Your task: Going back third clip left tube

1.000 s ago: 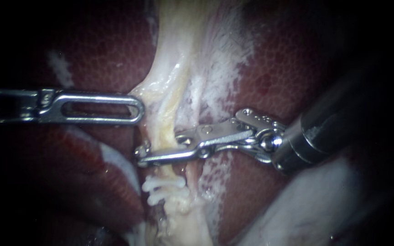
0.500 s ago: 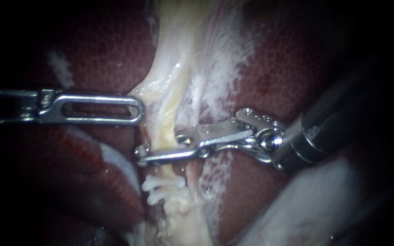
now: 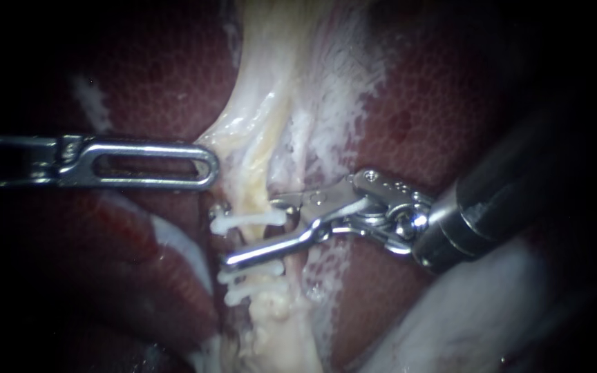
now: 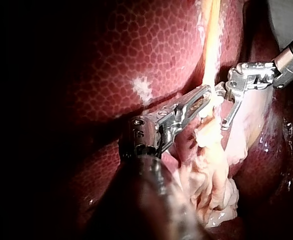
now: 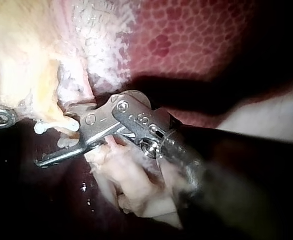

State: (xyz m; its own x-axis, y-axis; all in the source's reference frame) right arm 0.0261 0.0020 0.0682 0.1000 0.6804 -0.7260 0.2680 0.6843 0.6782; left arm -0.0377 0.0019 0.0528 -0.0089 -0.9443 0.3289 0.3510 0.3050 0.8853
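A: Starting at the jaws of the right instrument [image 3: 250,231]: spread or pressed together?

B: Spread, with a plain gap and nothing gripped (equally plain from the right wrist). Laid across the tube [image 3: 253,183] with the lower one; passed behind it with the upper.

A: And the third clip [image 3: 250,220]?

B: Set crosswise on the tube, white, inside that gap. Close by the upper jaw at its right end; cannot tell whether touching.

A: Anything past the lower jaw?

B: Two lower clips [image 3: 247,278], crosswise on the same tube, close together, just beyond that jaw.

A: Now the left instrument [image 3: 209,166].

B: Pinching the tube's pale edge, above the third clip. Seen flat-on from the endoscope, as one slotted jaw. Seen from the left wrist as clamped on the pale strand from two sides, just beside the right instrument's tip.

A: And farther out?

B: Liver [image 3: 437,103], dark red and mottled, on both sides of the tube. Left shaft in from the left, level; right shaft, dark, down from the upper right.
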